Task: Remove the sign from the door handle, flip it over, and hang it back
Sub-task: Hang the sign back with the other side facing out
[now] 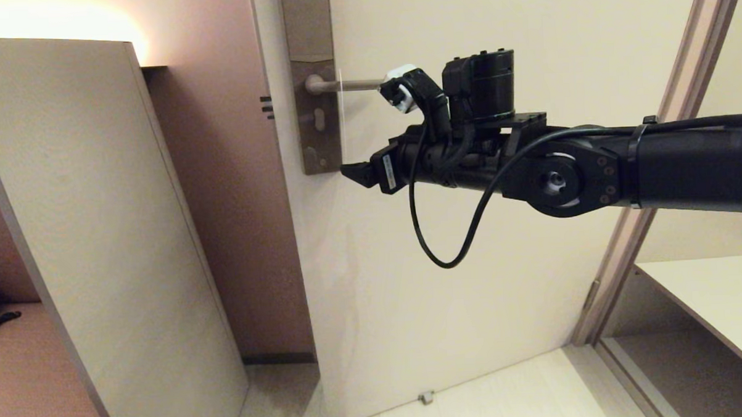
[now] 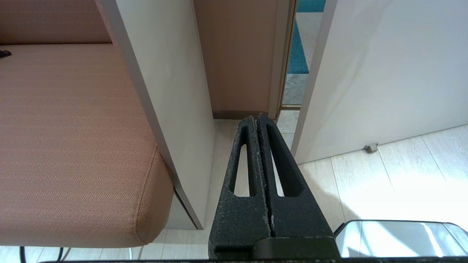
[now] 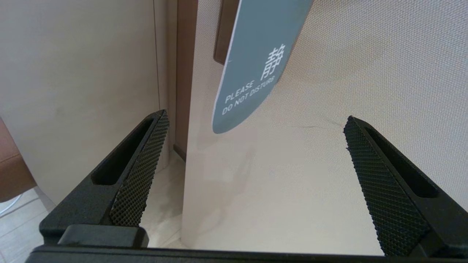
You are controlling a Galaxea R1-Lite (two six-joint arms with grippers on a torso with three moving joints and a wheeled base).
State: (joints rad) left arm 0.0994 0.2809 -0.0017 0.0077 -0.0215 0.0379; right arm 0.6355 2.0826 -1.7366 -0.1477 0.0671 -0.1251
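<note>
The sign (image 3: 252, 69) hangs on the door handle (image 1: 351, 84), edge-on to me, its teal "PLEASE DO NOT DISTURB" face toward the right gripper (image 3: 256, 175). That gripper waits just below the sign's rounded lower end, jaws spread wide, holding nothing. To take it cleanly, I'd say it should rise until the pads straddle the card's lower edge, then close on both side edges. The left gripper (image 2: 260, 126) is held well above the floor, pressed together. One sign, one handle, two grippers.
</note>
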